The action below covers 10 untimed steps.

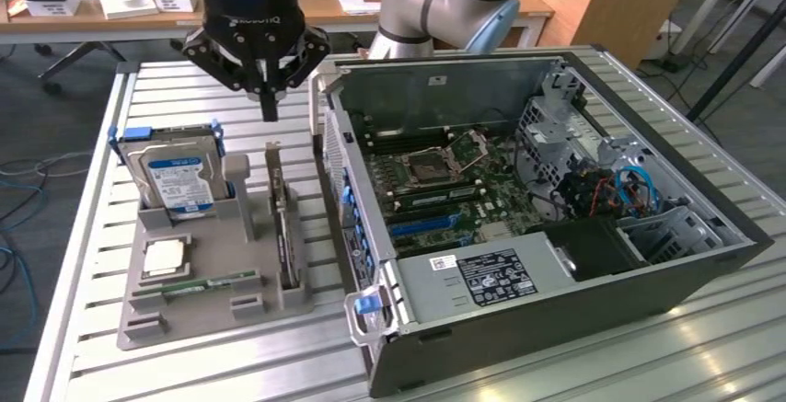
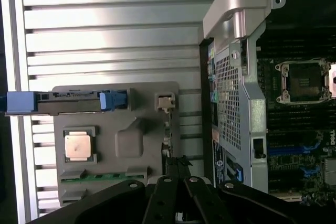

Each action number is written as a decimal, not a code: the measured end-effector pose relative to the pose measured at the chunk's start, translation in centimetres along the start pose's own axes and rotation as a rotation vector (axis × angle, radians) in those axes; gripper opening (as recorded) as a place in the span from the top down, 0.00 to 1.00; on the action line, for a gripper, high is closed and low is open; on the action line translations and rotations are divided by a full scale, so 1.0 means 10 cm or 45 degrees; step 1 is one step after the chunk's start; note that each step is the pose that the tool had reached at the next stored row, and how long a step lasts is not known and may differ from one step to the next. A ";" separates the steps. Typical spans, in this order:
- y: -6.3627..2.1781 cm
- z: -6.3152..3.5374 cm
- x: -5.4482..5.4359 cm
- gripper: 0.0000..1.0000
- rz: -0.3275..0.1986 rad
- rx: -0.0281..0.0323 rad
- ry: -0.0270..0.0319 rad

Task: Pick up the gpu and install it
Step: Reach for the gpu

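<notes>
The gpu [image 1: 286, 236] is a thin dark card standing on edge in a slot of the grey holder tray [image 1: 209, 315], its silver bracket end pointing up at the far end. My gripper [image 1: 269, 108] hangs above that far end, shut, with nothing between its black fingers and a clear gap down to the card. In the wrist view the gpu [image 2: 167, 129] shows edge-on as a narrow line along the right edge of the holder tray [image 2: 131, 142], just ahead of my gripper [image 2: 177, 179].
An open computer case [image 1: 639, 282] with its motherboard [image 1: 448, 186] exposed lies close beside the tray, on the exterior view's right. The tray also holds a silver hard drive [image 1: 182, 174], a processor chip [image 1: 165, 257] and a green memory stick [image 1: 202, 284]. Everything rests on a slatted metal table [image 1: 98, 236].
</notes>
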<state>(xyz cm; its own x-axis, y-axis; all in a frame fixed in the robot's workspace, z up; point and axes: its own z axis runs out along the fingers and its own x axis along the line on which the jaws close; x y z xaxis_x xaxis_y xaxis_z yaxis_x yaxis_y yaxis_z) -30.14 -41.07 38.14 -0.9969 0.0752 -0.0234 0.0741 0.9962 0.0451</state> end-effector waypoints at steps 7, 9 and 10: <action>-0.130 -0.006 0.00 0.90 0.000 0.0006 0.0000; -0.173 -0.008 0.00 0.90 0.000 0.0008 0.0000; -0.194 -0.009 0.00 0.90 0.000 0.0009 -0.0001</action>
<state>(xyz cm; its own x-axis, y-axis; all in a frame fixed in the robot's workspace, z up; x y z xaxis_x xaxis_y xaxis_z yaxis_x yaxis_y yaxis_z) -30.30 -43.00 38.14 -0.9969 0.0753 -0.0234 0.0742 0.9963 0.0444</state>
